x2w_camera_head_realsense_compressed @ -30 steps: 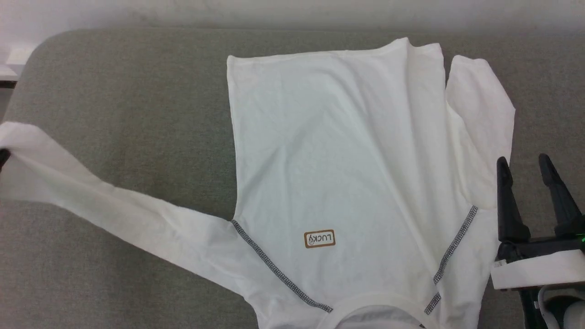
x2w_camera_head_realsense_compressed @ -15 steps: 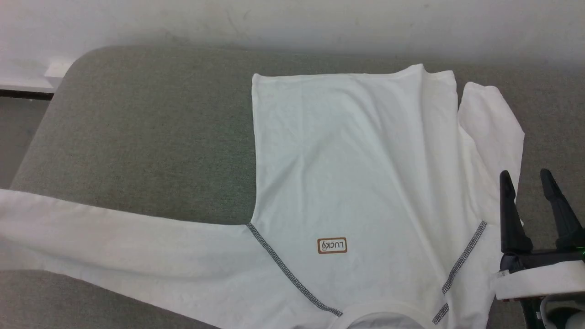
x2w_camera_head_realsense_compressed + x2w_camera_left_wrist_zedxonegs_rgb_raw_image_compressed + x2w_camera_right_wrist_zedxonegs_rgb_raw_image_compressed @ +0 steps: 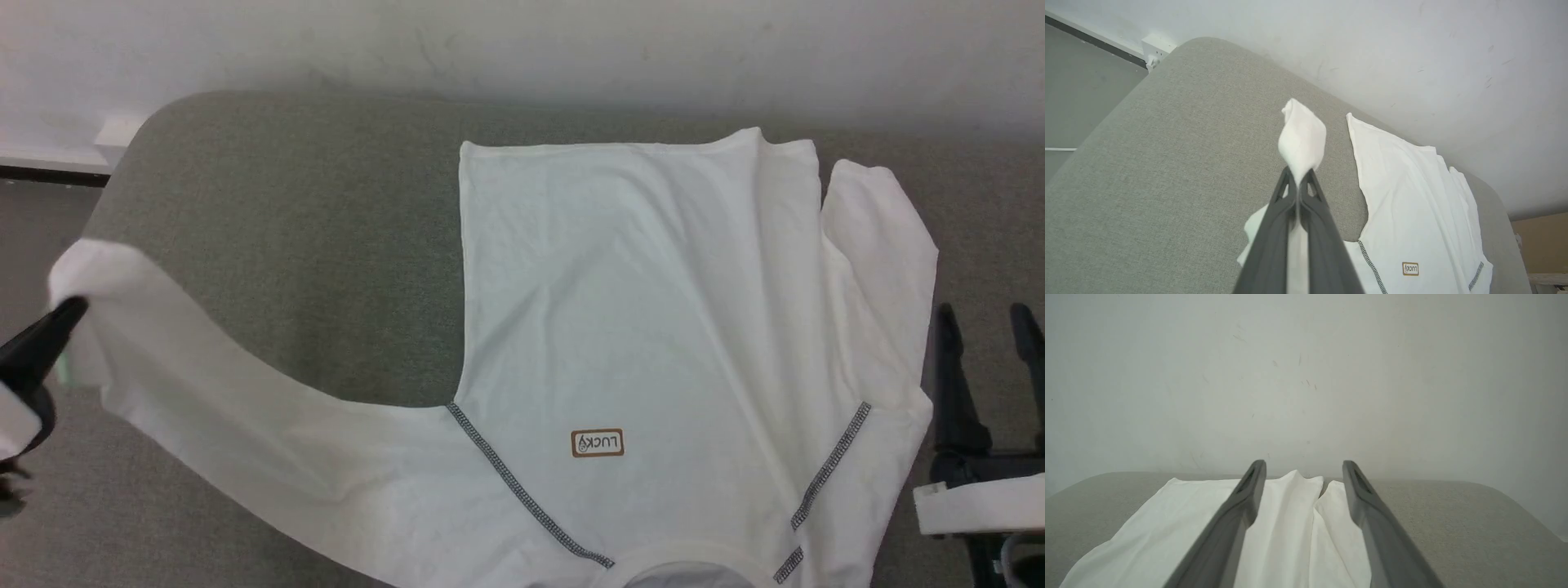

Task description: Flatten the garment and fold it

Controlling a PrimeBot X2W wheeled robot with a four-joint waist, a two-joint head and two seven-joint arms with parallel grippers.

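A sleeve of the garment is clamped in the closed left tool, apparently lifted, near the bench edge; the right tool is spread wide, empty.

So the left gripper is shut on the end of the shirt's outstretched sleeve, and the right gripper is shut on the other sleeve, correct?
Not quite. The left gripper is shut on the sleeve end of the garment, but the right gripper is open and holds nothing: the right wrist view shows its fingers spread apart with the cloth lying beyond them.
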